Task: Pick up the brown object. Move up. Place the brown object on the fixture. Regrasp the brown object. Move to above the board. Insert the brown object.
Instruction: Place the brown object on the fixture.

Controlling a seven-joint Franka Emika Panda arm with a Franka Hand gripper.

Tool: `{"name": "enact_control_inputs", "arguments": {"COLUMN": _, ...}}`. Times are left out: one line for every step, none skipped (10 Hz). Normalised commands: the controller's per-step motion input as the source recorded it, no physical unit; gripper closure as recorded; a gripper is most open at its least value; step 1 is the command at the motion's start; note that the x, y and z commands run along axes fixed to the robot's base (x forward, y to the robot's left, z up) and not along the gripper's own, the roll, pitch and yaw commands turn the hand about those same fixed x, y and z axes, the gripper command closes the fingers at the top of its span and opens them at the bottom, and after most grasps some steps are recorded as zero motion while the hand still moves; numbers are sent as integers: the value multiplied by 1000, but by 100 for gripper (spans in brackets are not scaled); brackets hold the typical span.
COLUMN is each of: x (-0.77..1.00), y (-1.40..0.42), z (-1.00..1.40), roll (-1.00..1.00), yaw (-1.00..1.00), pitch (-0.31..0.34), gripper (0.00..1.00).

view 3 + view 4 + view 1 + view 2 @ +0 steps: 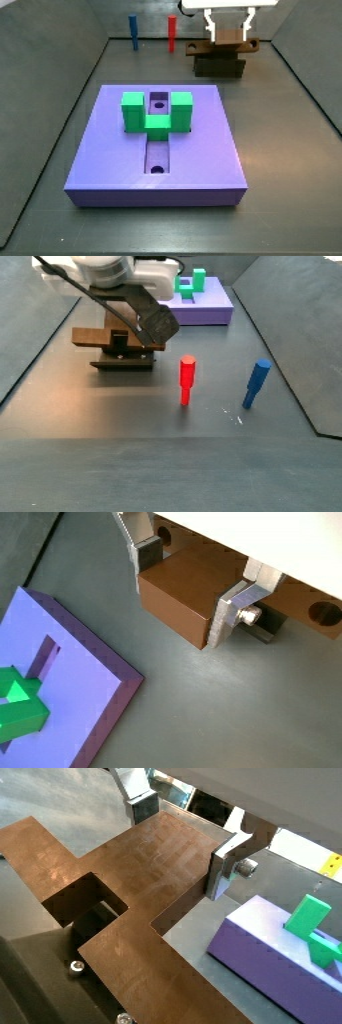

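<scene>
The brown object (185,600) looked like a rigid, wood-coloured block: probably light, stiff and unlikely to deform or crack under a firm pinch, though its smooth flat faces could let it slip or twist if taken off-centre. The best hold seemed to be across two parallel flat sides of the thick part, away from any stub or hole, which was where the fingers (245,600) stood. In both wrist views the end effector (187,838) had its silver plates pressed against opposite faces of the piece, so it appeared clamped on it. The piece was at the fixture (218,62), near the back of the counter (281,190) and well apart from the board (201,160); in a side view it showed at the dark bracket (123,357), under the end effector (229,32). Whether its weight was on the fixture or carried by the fingers could not be told. In a wrist view its top (80,863) showed as a broad, faintly glossy orange-brown surface with a stepped cut-out. The green block (155,111) stood on the board, straddling its slot.
</scene>
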Motion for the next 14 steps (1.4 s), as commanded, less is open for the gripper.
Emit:
{"name": "enact_control_inputs", "arguments": {"x": 129, "y": 26, "z": -251, "roll": 0, "yaw": -89, "pitch": 129, "gripper": 100}}
{"name": "enact_control_inputs", "arguments": {"x": 14, "y": 51, "z": -220, "roll": -9, "yaw": -91, "pitch": 71, "gripper": 100}}
{"name": "enact_control_inputs", "arguments": {"x": 0, "y": 111, "z": -226, "roll": -106, "yaw": -66, "pitch": 9, "gripper": 100}}
{"name": "enact_control_inputs", "arguments": {"x": 0, "y": 120, "z": -223, "roll": -143, "yaw": -37, "pitch": 0, "gripper": 100}}
{"name": "enact_control_inputs", "arguments": {"x": 14, "y": 143, "z": -206, "roll": -126, "yaw": -31, "pitch": 31, "gripper": 100}}
{"name": "enact_control_inputs", "arguments": {"x": 20, "y": 137, "z": -214, "roll": -111, "yaw": -29, "pitch": 34, "gripper": 100}}
{"name": "enact_control_inputs", "arguments": {"x": 9, "y": 103, "z": -226, "roll": -103, "yaw": -34, "pitch": 6, "gripper": 100}}
{"name": "enact_control_inputs", "arguments": {"x": 11, "y": 94, "z": -220, "roll": -109, "yaw": -31, "pitch": 3, "gripper": 100}}
{"name": "enact_control_inputs", "arguments": {"x": 26, "y": 74, "z": -209, "roll": -97, "yaw": -34, "pitch": 0, "gripper": 100}}
{"name": "enact_control_inputs", "arguments": {"x": 6, "y": 0, "z": 0, "roll": 0, "yaw": -43, "pitch": 60, "gripper": 100}}
{"name": "enact_control_inputs", "arguments": {"x": 0, "y": 0, "z": 0, "roll": 6, "yaw": 0, "pitch": 0, "gripper": 100}}
{"name": "enact_control_inputs", "arguments": {"x": 0, "y": 0, "z": 0, "roll": 40, "yaw": 0, "pitch": 0, "gripper": 100}}
{"name": "enact_control_inputs", "arguments": {"x": 0, "y": 0, "z": 0, "roll": 34, "yaw": 0, "pitch": 0, "gripper": 100}}
{"name": "enact_control_inputs", "arguments": {"x": 0, "y": 0, "z": 0, "roll": 0, "yaw": 0, "pitch": 0, "gripper": 0}}
